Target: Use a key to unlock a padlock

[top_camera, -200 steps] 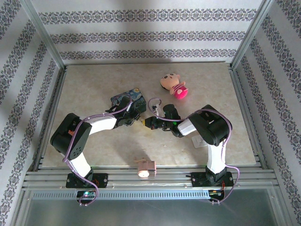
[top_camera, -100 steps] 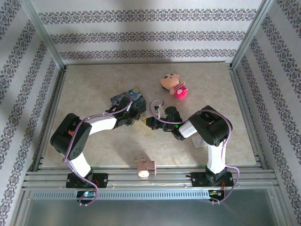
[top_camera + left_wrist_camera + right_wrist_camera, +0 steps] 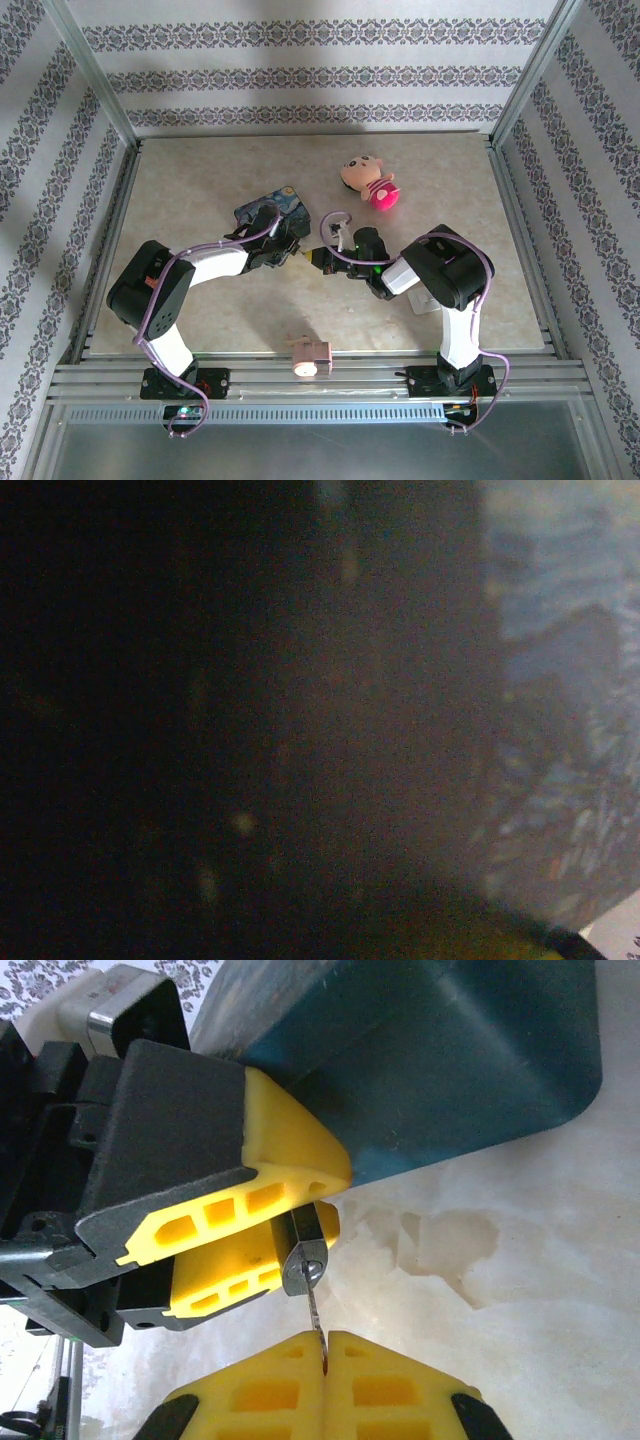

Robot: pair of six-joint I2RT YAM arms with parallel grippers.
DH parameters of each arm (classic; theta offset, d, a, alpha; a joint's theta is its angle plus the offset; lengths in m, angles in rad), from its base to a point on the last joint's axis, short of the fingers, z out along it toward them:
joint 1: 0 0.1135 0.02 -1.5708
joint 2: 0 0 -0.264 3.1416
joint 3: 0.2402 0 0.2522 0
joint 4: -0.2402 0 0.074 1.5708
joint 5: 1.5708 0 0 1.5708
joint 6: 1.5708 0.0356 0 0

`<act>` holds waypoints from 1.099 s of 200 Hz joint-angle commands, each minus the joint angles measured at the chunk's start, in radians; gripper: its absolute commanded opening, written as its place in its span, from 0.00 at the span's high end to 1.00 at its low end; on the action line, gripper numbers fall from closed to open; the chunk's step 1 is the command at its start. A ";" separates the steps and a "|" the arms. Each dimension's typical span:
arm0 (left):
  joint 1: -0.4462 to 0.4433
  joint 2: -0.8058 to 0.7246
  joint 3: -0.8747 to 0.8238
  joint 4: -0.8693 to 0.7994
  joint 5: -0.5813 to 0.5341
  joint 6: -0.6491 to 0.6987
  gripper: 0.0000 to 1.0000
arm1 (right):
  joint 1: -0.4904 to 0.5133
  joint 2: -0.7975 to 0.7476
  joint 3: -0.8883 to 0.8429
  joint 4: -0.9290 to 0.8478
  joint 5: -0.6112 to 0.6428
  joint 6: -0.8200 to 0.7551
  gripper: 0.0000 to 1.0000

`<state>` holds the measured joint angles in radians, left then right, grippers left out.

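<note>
The tiny dark padlock (image 3: 303, 1268) sits pinched between the yellow fingers of my left gripper (image 3: 335, 1200), its silvery keyhole face turned toward my right gripper (image 3: 325, 1348). That gripper is shut on a thin metal key (image 3: 314, 1318), whose blade reaches into the keyhole. From above, both grippers meet tip to tip at mid-table, the left gripper (image 3: 294, 254) against the right gripper (image 3: 320, 257), just in front of the blue starry tin (image 3: 268, 212). The left wrist view is dark and blurred, with the tin (image 3: 570, 730) at its right edge.
A pink doll (image 3: 370, 183) lies behind the right arm at the far middle. A small pink object (image 3: 308, 356) rests on the table's near edge between the arm bases. The blue tin (image 3: 450, 1060) lies directly behind the left fingers.
My right gripper has shifted slightly up and to the right, its wrist and cable loop moving with it while holding the key. The left arm has stayed still.
</note>
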<state>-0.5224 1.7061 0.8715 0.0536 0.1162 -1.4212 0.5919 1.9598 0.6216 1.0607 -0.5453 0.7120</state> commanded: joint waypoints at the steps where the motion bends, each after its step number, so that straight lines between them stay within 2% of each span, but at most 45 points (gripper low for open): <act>1: -0.008 -0.007 -0.017 0.012 0.076 -0.086 0.93 | 0.007 -0.019 -0.017 0.099 0.020 0.004 1.00; 71: -0.001 -0.013 -0.015 0.019 0.083 -0.080 0.93 | 0.009 0.016 0.016 0.114 0.016 0.046 1.00; 142: -0.002 -0.003 -0.015 0.034 0.116 -0.060 0.93 | 0.008 0.061 0.078 0.091 -0.067 0.243 1.00; 220: -0.001 -0.014 -0.018 -0.015 0.164 0.023 0.94 | -0.050 0.025 0.089 0.071 -0.130 0.278 1.00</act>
<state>-0.5079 1.7061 0.8669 0.0753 0.1326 -1.4132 0.5640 2.0155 0.6685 1.0798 -0.6579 0.9756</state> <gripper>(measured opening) 0.312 0.042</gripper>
